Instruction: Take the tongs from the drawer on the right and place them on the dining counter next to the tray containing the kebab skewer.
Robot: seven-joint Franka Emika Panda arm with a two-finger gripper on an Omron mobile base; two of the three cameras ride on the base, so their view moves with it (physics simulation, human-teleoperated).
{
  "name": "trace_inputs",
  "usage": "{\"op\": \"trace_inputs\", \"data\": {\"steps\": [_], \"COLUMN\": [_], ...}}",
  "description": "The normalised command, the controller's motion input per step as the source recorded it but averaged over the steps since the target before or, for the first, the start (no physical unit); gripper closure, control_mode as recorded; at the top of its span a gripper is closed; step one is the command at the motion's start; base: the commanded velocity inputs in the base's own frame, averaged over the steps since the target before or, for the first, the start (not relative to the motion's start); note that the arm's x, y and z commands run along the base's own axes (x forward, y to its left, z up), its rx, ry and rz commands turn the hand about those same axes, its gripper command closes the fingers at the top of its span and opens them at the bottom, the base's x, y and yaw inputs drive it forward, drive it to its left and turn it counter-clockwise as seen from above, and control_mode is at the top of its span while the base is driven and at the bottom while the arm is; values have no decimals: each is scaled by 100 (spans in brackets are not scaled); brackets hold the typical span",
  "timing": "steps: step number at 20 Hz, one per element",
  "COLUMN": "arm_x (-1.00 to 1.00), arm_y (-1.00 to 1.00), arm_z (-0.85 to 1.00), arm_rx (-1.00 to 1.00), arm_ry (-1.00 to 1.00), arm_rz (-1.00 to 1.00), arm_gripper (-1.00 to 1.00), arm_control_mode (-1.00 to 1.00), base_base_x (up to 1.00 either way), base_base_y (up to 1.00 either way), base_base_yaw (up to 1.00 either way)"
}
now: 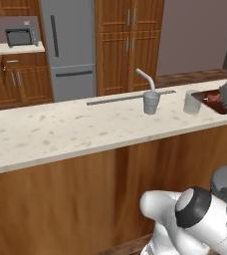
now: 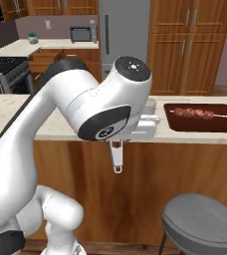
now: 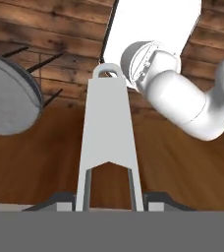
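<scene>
Nearest your hand camera, the tongs fill the centre of the frame: a light-grey metal body, hinge loop pointing away from the lens, two arms running back toward the gripper. Its dark fingertips sit on either side of those arms, closed on them, so you are holding the tongs. Beyond them lie the wooden floor and a grey stool seat.

In your right base view the tongs hang from the hand with the loop end downward, in front of the dining counter's wood-panelled face and below its front edge. They are not on the stone top.

The dining counter runs across the frame. The tray sits on it at the right, and the kebab skewer lies inside.

Your left base view shows a grey cup with a straw and a white cup on the dining counter, the white cup just beside the tray.
</scene>
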Motion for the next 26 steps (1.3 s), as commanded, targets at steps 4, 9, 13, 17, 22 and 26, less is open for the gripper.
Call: {"op": "trace_inputs", "data": {"steps": [4, 9, 13, 17, 22, 26], "arm_x": [100, 66, 14, 50, 39, 31], "arm_y": [0, 0, 4, 50, 59, 48], "arm_z": [9, 0, -2, -35, -27, -17], "arm_rx": [4, 0, -1, -7, -6, -7], "arm_ry": [35, 23, 0, 0, -1, 0], "arm_rz": [-2, -3, -1, -26, -39, -45], "arm_gripper": [100, 100, 100, 100, 100, 100], "arm_control_mode": [-100, -100, -100, -100, -100, -100], "base_base_x": [0, 0, 0, 0, 0, 0], "base_base_y": [0, 0, 0, 0, 0, 0], "base_base_yaw": [0, 0, 0, 0, 0, 0]}}
